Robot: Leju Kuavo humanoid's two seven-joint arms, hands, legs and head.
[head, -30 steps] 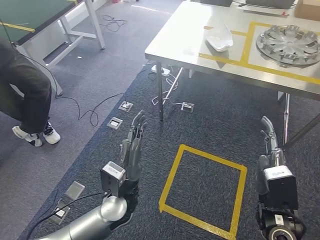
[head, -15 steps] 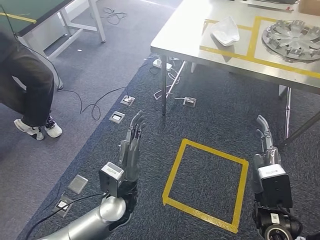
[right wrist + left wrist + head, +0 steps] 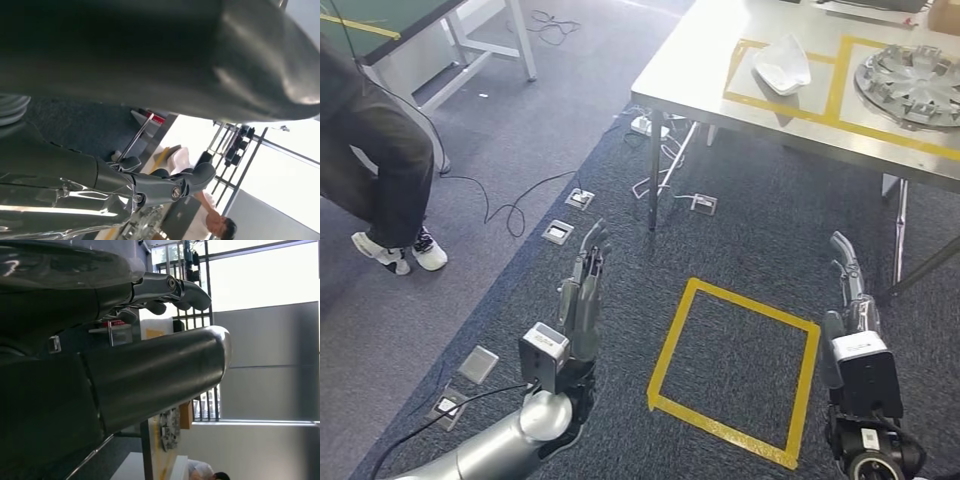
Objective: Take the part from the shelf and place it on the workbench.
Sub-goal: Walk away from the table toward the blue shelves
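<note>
I take the yellow tape square on the dark carpet (image 3: 733,368) as my landmark. My left hand (image 3: 582,300) hangs in the air just to the left of this square, with the fingers (image 3: 590,262) stretched out and a little apart, and it holds nothing. In the left wrist view I see the same hand (image 3: 113,340) from close behind: the thick grey thumb and the darker fingers (image 3: 181,290) reach straight out, with nothing between them. My right hand (image 3: 850,290) is at the right side of the square, near its far right corner, and it is also empty; the fingers point forward and curve only slightly. The right wrist view confirms it, the fingers (image 3: 177,184) are extended and grip nothing.

Beyond the square stands the grey metal workbench with yellow tape lines on its top (image 3: 712,70). On it, inside one taped field, lies a white curved plastic part (image 3: 783,65). In the next taped field, further to the right, lies a round silver wheel cover with many spokes (image 3: 912,82). Which of them is the task's part, I cannot tell; neither is in my hands.

Far to the left of the square, a person in dark trousers and white shoes (image 3: 384,170) stands on the grey floor, beside black cables (image 3: 509,205). Several small square floor sockets (image 3: 558,232) are set in the carpet between the person and the square.
</note>
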